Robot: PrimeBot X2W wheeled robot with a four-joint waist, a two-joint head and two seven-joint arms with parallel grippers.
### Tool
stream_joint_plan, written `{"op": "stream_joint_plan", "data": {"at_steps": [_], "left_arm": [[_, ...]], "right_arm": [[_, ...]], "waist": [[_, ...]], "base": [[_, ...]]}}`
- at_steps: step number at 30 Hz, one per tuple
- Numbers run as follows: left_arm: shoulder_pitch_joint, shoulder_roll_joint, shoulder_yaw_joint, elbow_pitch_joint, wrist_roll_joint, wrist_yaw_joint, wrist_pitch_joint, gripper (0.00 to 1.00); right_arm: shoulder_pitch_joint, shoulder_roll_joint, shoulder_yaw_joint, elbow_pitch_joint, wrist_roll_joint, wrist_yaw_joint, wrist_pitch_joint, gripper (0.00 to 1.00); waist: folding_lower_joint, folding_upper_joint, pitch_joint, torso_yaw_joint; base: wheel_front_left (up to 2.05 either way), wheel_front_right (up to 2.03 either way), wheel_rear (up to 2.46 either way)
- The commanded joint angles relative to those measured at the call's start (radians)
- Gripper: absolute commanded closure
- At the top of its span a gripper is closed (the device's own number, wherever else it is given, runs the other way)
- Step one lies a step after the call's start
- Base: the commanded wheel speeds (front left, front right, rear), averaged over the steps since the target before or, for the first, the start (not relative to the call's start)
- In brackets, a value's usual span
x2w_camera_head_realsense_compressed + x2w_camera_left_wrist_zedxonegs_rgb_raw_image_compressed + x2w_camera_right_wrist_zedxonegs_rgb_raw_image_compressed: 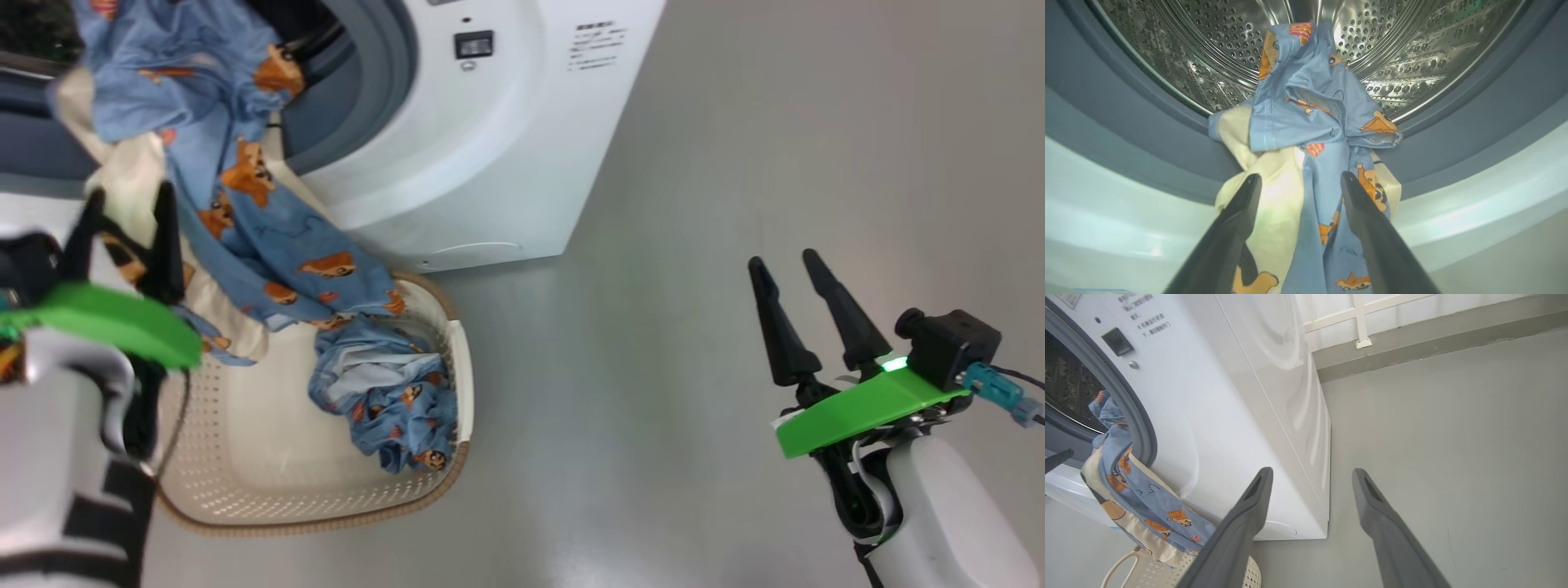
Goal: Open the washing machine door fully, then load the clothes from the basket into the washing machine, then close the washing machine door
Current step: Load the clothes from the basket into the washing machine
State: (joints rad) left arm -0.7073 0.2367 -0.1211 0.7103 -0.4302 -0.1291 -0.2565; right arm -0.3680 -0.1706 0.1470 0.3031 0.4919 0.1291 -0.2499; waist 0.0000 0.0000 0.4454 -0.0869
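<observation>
**Half-loaded garment hangs out of the drum mouth, straight ahead of the empty left claw**

The left gripper (1301,179) is spread wide with nothing pinched. The clothes (1306,110) lie at its 12 o'clock, draped over the grey gasket (1147,134), long axis running 12 to 6 between the 2 fingers. The left wrist view gives the upper end resting just inside the steel drum (1412,49). The head view adds the lower end trailing from the washing machine (490,163) toward 5 o'clock, down to the basket (461,367), where a 2nd bundle (384,400) lies. The right gripper (784,263) is equally wide and empty, well apart at 3 o'clock over bare floor (694,245). Judged from this, the left arm is the nearer one to push the cloth inward.
</observation>
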Motion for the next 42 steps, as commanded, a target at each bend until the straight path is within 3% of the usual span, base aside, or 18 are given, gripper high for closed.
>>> {"op": "stream_joint_plan", "data": {"at_steps": [1,13,19,28,42], "left_arm": [[0.034,0.035,0.043,-0.042,0.014,-0.001,-0.005,0.00],[0.349,-0.033,0.186,-0.312,0.060,-0.002,-0.005,0.00],[0.429,-0.063,0.210,-0.363,0.067,-0.002,-0.005,0.00],[0.398,-0.065,0.180,-0.286,0.039,-0.002,-0.005,0.00],[0.191,-0.017,0.018,-0.005,-0.069,-0.002,-0.005,0.00]], "right_arm": [[0.027,-0.007,0.014,-0.026,-0.013,0.002,-0.012,0.00],[0.045,-0.017,0.012,-0.028,-0.013,0.002,-0.012,0.00],[0.051,-0.021,0.009,-0.028,-0.010,0.002,-0.012,0.00],[0.038,-0.022,0.021,-0.030,-0.010,0.002,-0.012,0.00],[-0.001,-0.011,0.035,-0.043,-0.022,0.002,-0.012,0.00]], "waist": [[0.0000,0.0000,-0.002,0.015],[0.0000,0.0000,-0.020,0.037],[0.0000,0.0000,-0.017,0.043],[0.0000,0.0000,0.008,0.033],[0.0000,0.0000,0.112,0.006]], "base": [[0.00,0.00,0.00],[0.00,0.00,0.00],[0.00,0.00,0.00],[0.00,0.00,0.00],[0.00,0.00,0.00]]}}
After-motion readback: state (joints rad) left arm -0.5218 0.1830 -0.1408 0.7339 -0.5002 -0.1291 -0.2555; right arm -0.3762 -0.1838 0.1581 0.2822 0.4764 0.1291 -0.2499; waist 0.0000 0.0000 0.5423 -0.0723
